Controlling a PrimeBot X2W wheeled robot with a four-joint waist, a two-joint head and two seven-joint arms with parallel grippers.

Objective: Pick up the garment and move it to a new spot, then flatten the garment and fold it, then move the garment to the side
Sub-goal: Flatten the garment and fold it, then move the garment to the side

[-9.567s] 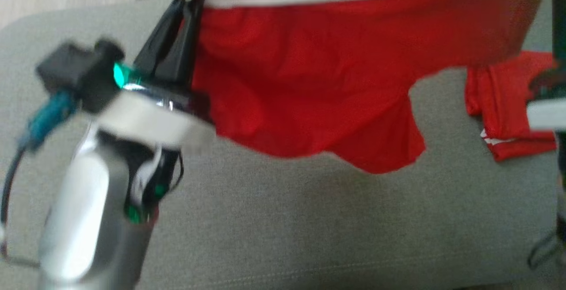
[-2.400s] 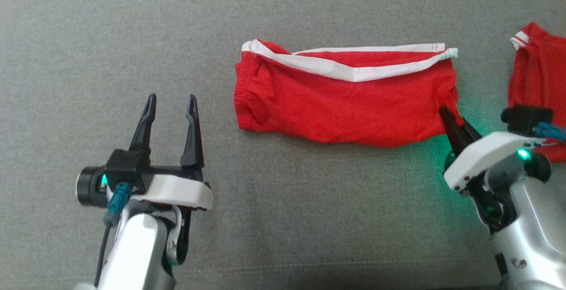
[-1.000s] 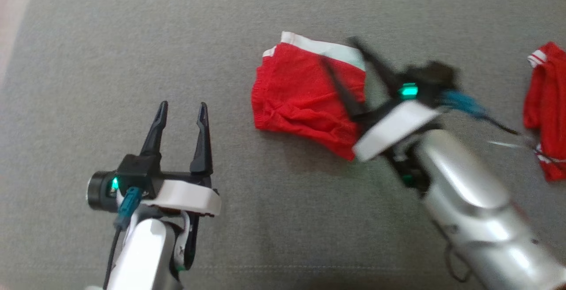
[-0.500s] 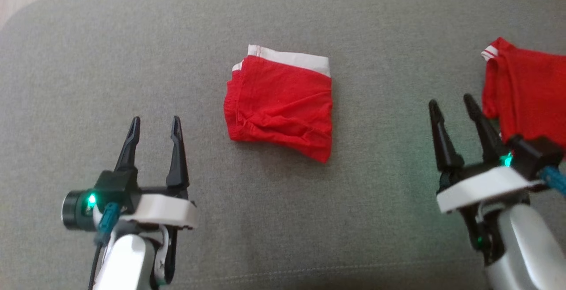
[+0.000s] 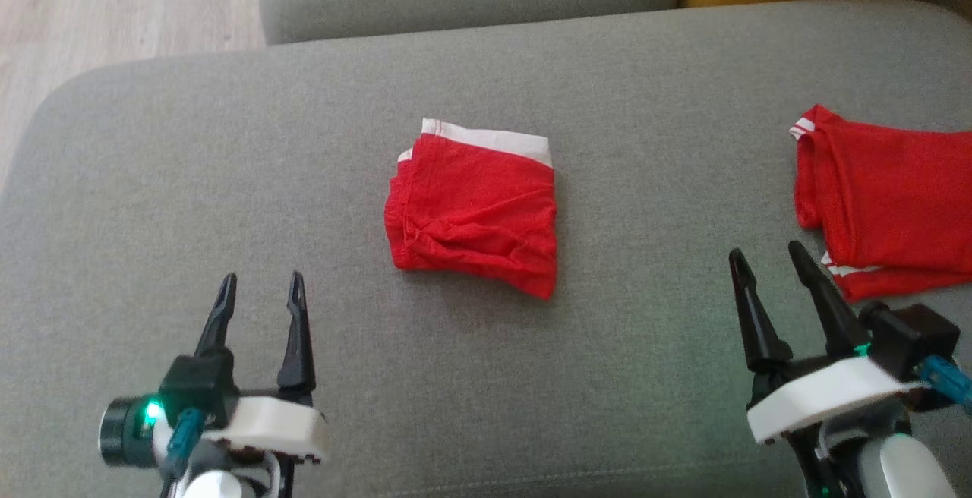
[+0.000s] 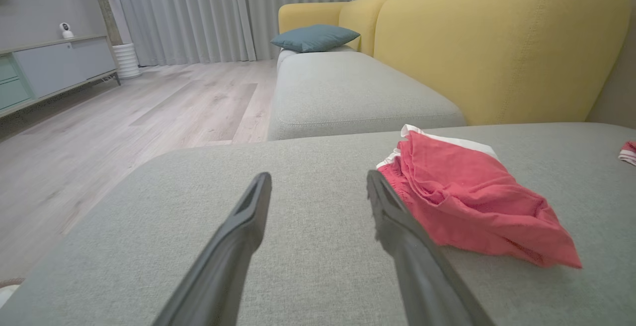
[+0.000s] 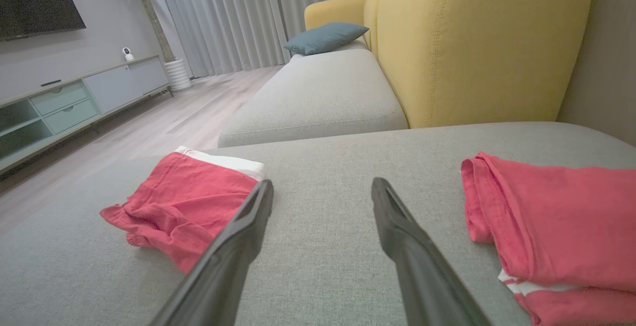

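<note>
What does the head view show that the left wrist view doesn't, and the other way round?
Head view, not left wrist: the right gripper, jaws open and clear of cloth, and most of the second red garment, which is a mere sliver at the left wrist view's edge. Left wrist, not head: the teal pillow, curtains and low cabinet. Both: the folded red garment lying on the grey seat, the left gripper with jaws open short of it, and the wood floor.

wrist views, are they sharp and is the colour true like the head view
Head view: sharp, soft light, the folded red cloth shorts with white waistband read deep red. Left wrist view: sharp but wide-angle stretched, shorts pinkish. Right wrist view: same pink cast.
</note>
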